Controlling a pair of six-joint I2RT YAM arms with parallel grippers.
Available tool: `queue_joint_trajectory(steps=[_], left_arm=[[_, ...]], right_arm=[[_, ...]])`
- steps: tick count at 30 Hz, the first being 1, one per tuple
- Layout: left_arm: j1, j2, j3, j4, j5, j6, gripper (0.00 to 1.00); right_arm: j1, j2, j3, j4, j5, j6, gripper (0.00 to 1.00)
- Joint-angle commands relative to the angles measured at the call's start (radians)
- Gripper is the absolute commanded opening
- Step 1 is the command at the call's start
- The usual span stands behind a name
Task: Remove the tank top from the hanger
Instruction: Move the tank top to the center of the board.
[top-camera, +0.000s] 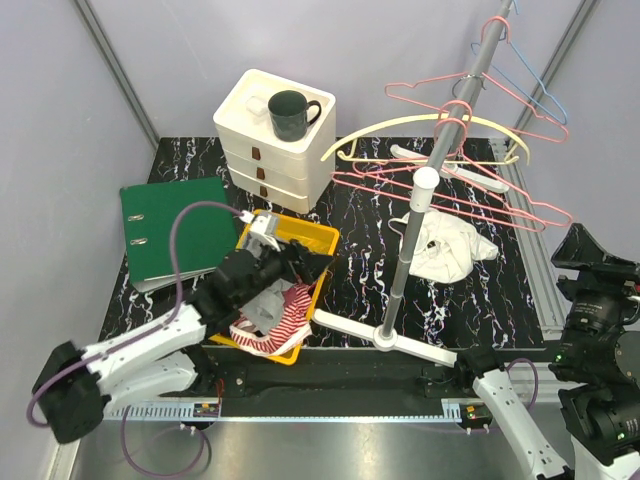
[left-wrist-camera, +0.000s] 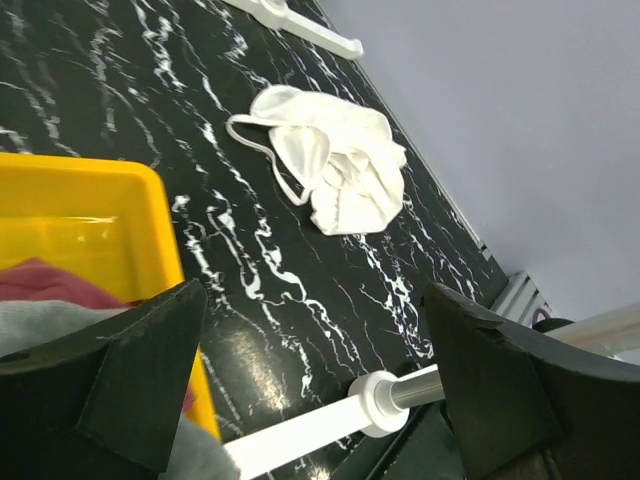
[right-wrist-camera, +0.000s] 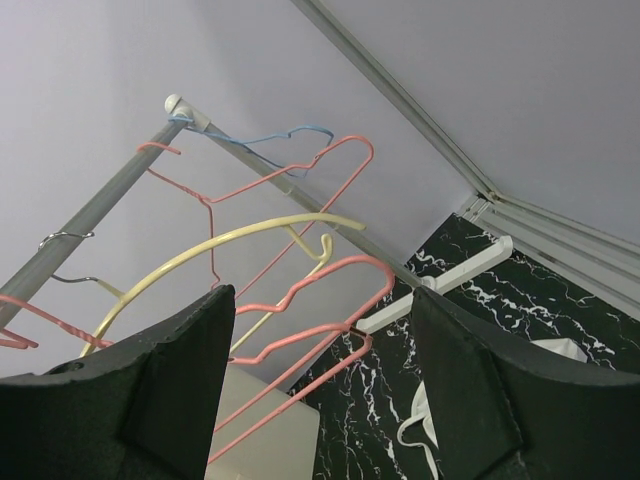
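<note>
A white tank top (top-camera: 452, 248) lies crumpled on the black marbled table, right of the rack pole; it also shows in the left wrist view (left-wrist-camera: 340, 172), and its edge shows in the right wrist view (right-wrist-camera: 425, 432). Several bare hangers, pink (top-camera: 480, 200), yellow (top-camera: 425, 125) and blue (top-camera: 548, 92), hang on the rack rail (top-camera: 478, 70). They show in the right wrist view too (right-wrist-camera: 300, 290). My left gripper (top-camera: 308, 266) is open and empty over the yellow bin. My right gripper (right-wrist-camera: 320, 400) is open and empty, raised at the right edge, facing the hangers.
A yellow bin (top-camera: 317, 238) holds red-striped and grey clothes (top-camera: 280, 318). White drawers (top-camera: 272, 140) with a dark mug (top-camera: 291, 113) stand at the back. A green binder (top-camera: 172, 228) lies at left. The rack's pole (top-camera: 407, 250) and white feet (top-camera: 400, 342) stand mid-table.
</note>
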Motion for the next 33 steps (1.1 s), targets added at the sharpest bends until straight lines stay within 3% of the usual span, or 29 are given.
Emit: queue_joint_trajectory(steps=[1, 6, 12, 16, 20, 22, 25, 30, 33], left_arm=[[-0.083, 0.244, 0.033, 0.378, -0.052, 0.024, 0.89], [-0.144, 0.557, 0.267, 0.467, 0.064, 0.182, 0.76], [-0.155, 0.856, 0.465, 0.470, 0.061, 0.255, 0.78], [-0.160, 1.013, 0.580, 0.430, 0.067, 0.210, 0.79], [-0.163, 1.148, 0.654, 0.418, 0.098, 0.126, 0.71], [-0.164, 1.173, 0.650, 0.468, 0.095, 0.074, 0.65], [-0.178, 1.241, 0.660, 0.525, 0.090, 0.014, 0.64], [-0.201, 1.334, 0.760, 0.468, 0.055, -0.029, 0.67], [-0.201, 1.370, 0.788, 0.427, 0.047, -0.073, 0.60]], right_arm=[[0.001, -0.015, -0.010, 0.002, -0.005, 0.018, 0.79], [0.001, -0.033, -0.003, -0.015, 0.009, -0.002, 0.79], [0.001, -0.047, 0.013, -0.021, 0.052, -0.060, 0.80], [0.002, -0.041, 0.000, -0.023, 0.072, -0.079, 0.80], [0.004, -0.021, -0.010, -0.058, 0.083, -0.068, 0.80], [0.002, -0.035, -0.026, -0.058, 0.083, -0.062, 0.81], [0.004, -0.047, -0.035, -0.058, 0.092, -0.060, 0.80], [0.002, -0.065, -0.027, -0.058, 0.095, -0.076, 0.80], [0.002, -0.076, -0.018, -0.059, 0.109, -0.085, 0.80]])
